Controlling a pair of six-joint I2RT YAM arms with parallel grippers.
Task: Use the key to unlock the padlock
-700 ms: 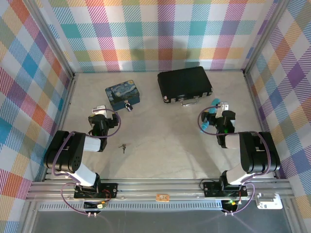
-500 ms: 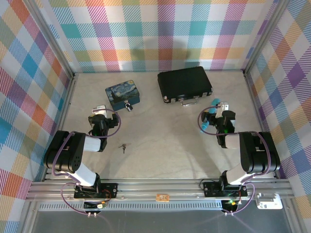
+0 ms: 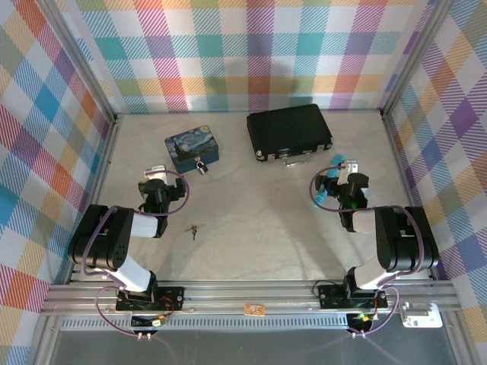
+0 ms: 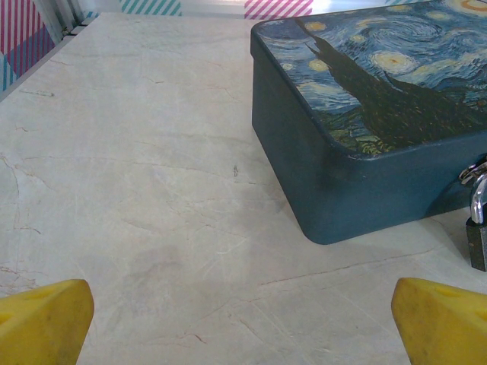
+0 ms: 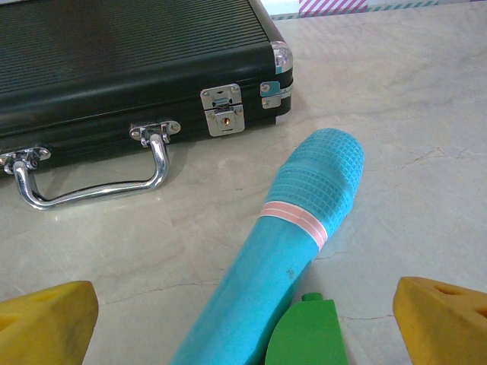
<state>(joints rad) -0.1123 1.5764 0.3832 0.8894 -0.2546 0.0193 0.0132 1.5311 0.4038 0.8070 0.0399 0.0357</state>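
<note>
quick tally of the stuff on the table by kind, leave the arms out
blue painted tin: 1
padlock: 1
key: 1
black briefcase: 1
teal toy microphone: 1
green block: 1
total: 6

A teal toy microphone (image 5: 297,228) lies between spread yellow fingers (image 5: 46,319), near a black briefcase (image 5: 114,61).
</note>
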